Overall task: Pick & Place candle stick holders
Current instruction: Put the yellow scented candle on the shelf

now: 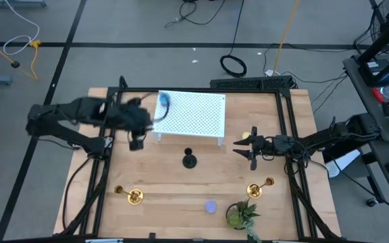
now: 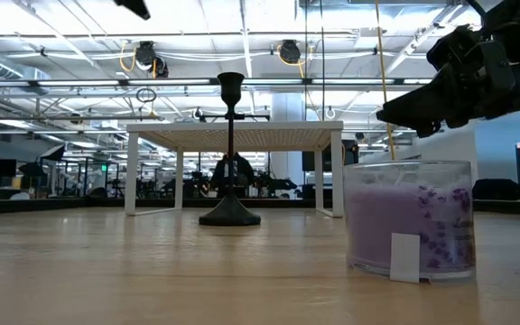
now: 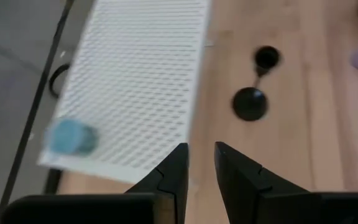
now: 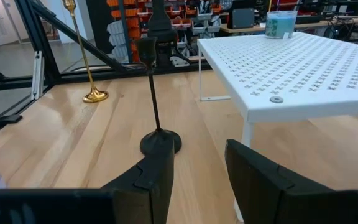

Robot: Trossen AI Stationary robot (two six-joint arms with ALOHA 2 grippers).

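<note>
A black candle stick holder (image 1: 189, 160) stands upright on its round base on the wooden table, in front of a white perforated shelf (image 1: 191, 115); it also shows in the low view (image 2: 230, 153). Two gold holders stand on their bases near the front, one at the left (image 1: 134, 196) and one at the right (image 1: 255, 190). My left gripper (image 1: 136, 142) hovers by the shelf's front left corner, fingers a little apart and empty (image 3: 201, 155). My right gripper (image 1: 244, 150) is open and empty, right of the black holder (image 4: 158, 140), pointing at it (image 4: 197, 168).
A blue candle (image 1: 163, 102) sits on the shelf's far left corner. A purple candle in a glass (image 1: 211, 206) and a small green potted plant (image 1: 239, 215) stand near the front edge. A black frame (image 1: 286, 135) runs around the table.
</note>
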